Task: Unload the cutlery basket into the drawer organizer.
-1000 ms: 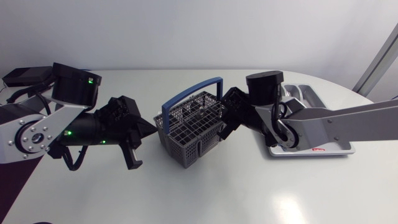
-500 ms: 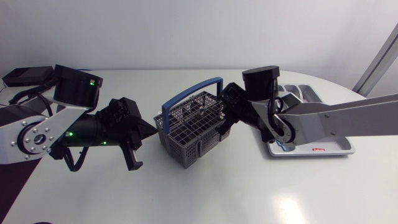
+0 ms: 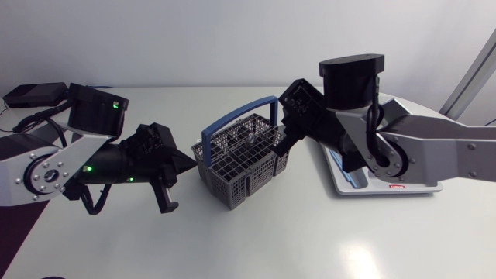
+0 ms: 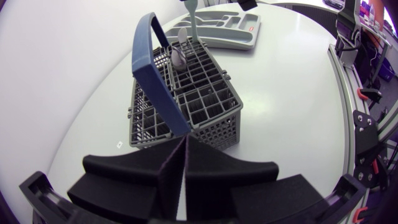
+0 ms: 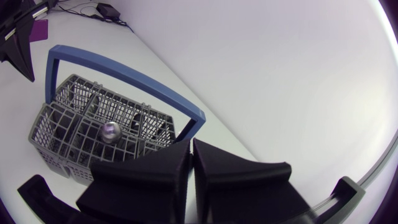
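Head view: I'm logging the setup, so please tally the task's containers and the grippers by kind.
Cutlery basket: 1
Drawer organizer: 1
Grippers: 2 (left gripper, right gripper)
Total: 4

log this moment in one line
left fingers shut, beside basket | right fingers shut, at basket rim | spoon in basket

We see a white, round-edged table (image 3: 256, 240). Light glares on it, well apart from the right gripper (image 3: 280, 157).
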Action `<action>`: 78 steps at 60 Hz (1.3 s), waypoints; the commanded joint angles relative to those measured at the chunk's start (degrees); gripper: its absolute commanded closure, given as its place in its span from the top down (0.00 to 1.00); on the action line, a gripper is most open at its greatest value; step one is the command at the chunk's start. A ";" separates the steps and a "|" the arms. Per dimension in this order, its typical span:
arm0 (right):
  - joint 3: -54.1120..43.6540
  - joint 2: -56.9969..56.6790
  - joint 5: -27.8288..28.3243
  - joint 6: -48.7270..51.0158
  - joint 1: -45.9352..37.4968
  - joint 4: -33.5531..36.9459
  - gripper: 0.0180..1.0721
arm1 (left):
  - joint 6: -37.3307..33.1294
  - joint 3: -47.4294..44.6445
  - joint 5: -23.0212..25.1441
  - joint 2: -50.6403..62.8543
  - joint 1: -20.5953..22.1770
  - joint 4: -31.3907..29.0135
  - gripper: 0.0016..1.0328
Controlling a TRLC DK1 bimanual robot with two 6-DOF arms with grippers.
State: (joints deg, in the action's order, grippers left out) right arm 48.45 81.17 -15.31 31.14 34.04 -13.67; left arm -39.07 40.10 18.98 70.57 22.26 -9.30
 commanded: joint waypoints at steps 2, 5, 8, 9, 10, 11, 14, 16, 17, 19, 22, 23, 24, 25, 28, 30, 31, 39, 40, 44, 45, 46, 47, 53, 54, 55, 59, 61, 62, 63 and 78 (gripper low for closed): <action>0.68 -1.80 -0.86 -0.73 0.76 1.10 0.07 | -0.39 -1.51 0.00 0.01 0.50 0.16 0.17; 0.77 -2.59 -0.86 -0.73 0.94 1.63 0.07 | -0.31 -1.42 0.00 -0.25 0.50 0.07 0.17; 0.86 -3.47 -1.04 -0.73 1.03 1.98 0.07 | -0.31 -1.25 0.00 -0.52 0.50 -0.19 0.17; 0.86 -3.73 -1.04 -0.64 1.03 2.16 0.07 | -0.22 -1.25 0.00 -0.52 0.50 -0.28 0.17; 0.95 -4.09 -1.04 -0.64 1.11 2.51 0.07 | -0.22 -1.16 0.00 -0.60 0.59 -0.28 0.17; 0.95 -4.26 -1.04 -0.64 1.20 2.69 0.07 | -0.22 -1.07 0.00 -0.69 0.59 -0.37 0.17; 0.95 -5.14 -1.04 -0.46 1.38 3.30 0.07 | -0.22 -0.90 0.00 -0.69 0.85 -0.54 0.17; 0.95 -5.76 -1.04 -0.37 1.38 3.56 0.07 | -0.22 -0.72 0.00 -0.69 1.03 -0.81 0.17; 0.95 -6.11 -1.04 -0.29 1.38 3.83 0.07 | -0.22 -0.72 0.00 -0.69 1.12 -0.90 0.17; 0.86 -6.72 -1.04 -0.20 1.47 4.00 0.07 | -0.04 -0.55 0.00 -0.69 1.29 -0.98 0.17; 0.51 -8.39 -1.04 0.07 1.47 4.71 0.07 | 0.22 -0.11 0.00 -0.78 1.64 -1.25 0.17; 0.33 -8.83 -0.95 0.15 1.47 4.88 0.07 | 0.31 0.16 0.00 -0.78 1.73 -1.42 0.17; 0.33 -9.18 -0.86 0.33 1.47 5.15 0.07 | 0.31 0.25 0.00 -0.78 1.73 -1.51 0.17; 0.16 -9.80 -0.77 0.42 1.55 5.41 0.07 | 0.40 0.51 0.00 -0.78 1.91 -1.69 0.17; -0.19 -11.47 -0.42 0.59 1.73 6.20 0.07 | 0.84 1.39 0.00 -0.78 2.52 -2.21 0.17; -0.55 -12.52 0.02 0.86 1.73 6.46 0.07 | 1.10 2.09 0.09 -0.78 2.88 -2.74 0.17; -0.63 -13.23 0.19 1.03 1.73 6.73 0.07 | 1.28 2.62 0.09 -0.78 3.14 -3.09 0.17; -1.42 -18.15 2.30 1.12 1.82 9.54 0.07 | 2.77 7.10 0.53 0.10 5.25 -6.08 0.17; -1.51 -18.76 2.83 1.12 1.82 9.80 0.07 | 2.95 7.80 0.79 0.36 5.34 -6.43 0.17; -1.78 -21.14 4.06 0.77 2.17 11.56 0.07 | 3.65 10.18 2.02 1.15 6.04 -7.84 0.17; -1.86 -21.58 4.59 0.59 2.34 12.00 0.07 | 4.00 10.79 2.37 1.51 6.04 -8.10 0.17; -1.86 -22.45 5.38 0.42 2.52 12.79 0.07 | 4.26 11.41 2.73 1.77 6.13 -8.37 0.18; -1.86 -22.89 5.91 0.15 2.61 13.32 0.07 | 4.53 11.93 3.25 1.94 6.13 -8.72 0.18; -1.86 -26.06 10.65 -2.13 2.87 17.27 0.07 | 5.58 14.57 5.98 3.53 6.65 -10.30 0.19; -1.86 -26.32 11.18 -2.48 2.87 17.63 0.07 | 5.67 14.92 6.68 3.88 6.83 -10.48 0.19; -1.95 -26.85 12.06 -2.92 2.87 18.15 0.07 | 5.85 15.45 7.47 4.23 6.83 -10.83 0.19; -1.78 -28.08 14.52 -4.68 2.87 20.00 0.07 | 6.11 16.51 8.79 5.64 7.62 -11.62 0.23; -1.69 -28.52 15.84 -5.38 2.96 20.88 0.07 | 6.20 16.94 9.58 6.16 7.97 -11.88 0.24; -1.51 -28.78 16.45 -5.73 2.96 21.32 0.07 | 6.29 17.21 10.11 6.43 8.15 -12.15 0.25; -1.42 -28.96 17.07 -6.26 2.96 21.85 0.07 | 6.29 17.56 10.81 6.78 8.32 -12.50 0.25; -0.37 -30.80 23.05 -11.98 4.28 25.01 0.07 | 6.29 24.42 23.12 11.79 7.97 -20.58 0.34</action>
State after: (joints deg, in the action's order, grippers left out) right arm 48.16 50.87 6.50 22.13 37.45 10.57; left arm -34.02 60.95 39.22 80.73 30.28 -28.05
